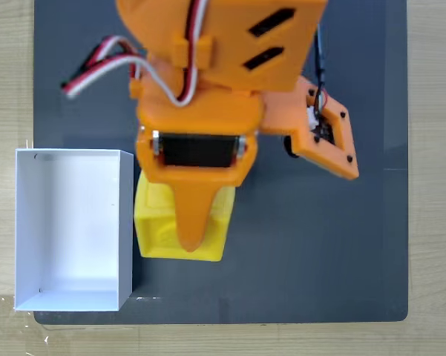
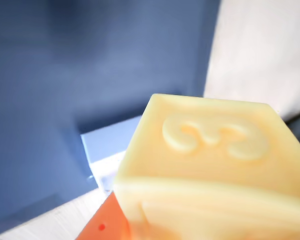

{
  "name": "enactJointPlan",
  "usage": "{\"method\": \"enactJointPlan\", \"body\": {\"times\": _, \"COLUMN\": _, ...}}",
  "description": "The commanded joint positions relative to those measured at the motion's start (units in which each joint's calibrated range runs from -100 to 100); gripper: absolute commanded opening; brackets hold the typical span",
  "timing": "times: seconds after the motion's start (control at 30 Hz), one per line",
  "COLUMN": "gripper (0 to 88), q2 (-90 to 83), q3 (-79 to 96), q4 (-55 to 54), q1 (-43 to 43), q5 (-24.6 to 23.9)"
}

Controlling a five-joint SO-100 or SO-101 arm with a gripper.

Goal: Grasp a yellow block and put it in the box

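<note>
Standing on the dark mat (image 1: 319,245), the white box (image 1: 73,285) served as the reference point. The yellow block (image 1: 156,230) sat just beside its right wall in the fixed view, under the orange gripper (image 1: 189,241), whose one visible finger lay across the block's top. The fingers pinched it. The wrist view showed the block (image 2: 214,150) close, an embossed mark on its face.

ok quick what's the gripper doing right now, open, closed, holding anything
Gripper: over the yellow block, which looms close in the wrist view; the jaws are shut on it.
</note>
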Motion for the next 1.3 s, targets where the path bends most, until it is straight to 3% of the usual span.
{"method": "enactJointPlan", "body": {"times": 0.0, "gripper": 24.0, "q2": -2.9, "q3": -3.4, "q4": -6.3, "q1": 5.3, "q5": -1.9}}
{"method": "enactJointPlan", "body": {"times": 0.3, "gripper": 24.0, "q2": 7.2, "q3": -4.5, "q4": -19.5, "q1": 13.0, "q5": -1.4}}
{"method": "enactJointPlan", "body": {"times": 0.73, "gripper": 24.0, "q2": 23.0, "q3": -15.3, "q4": -19.1, "q1": 14.1, "q5": 0.6}}
{"method": "enactJointPlan", "body": {"times": 1.27, "gripper": 24.0, "q2": 30.7, "q3": -16.2, "q4": -18.9, "q1": 19.0, "q5": 2.5}}
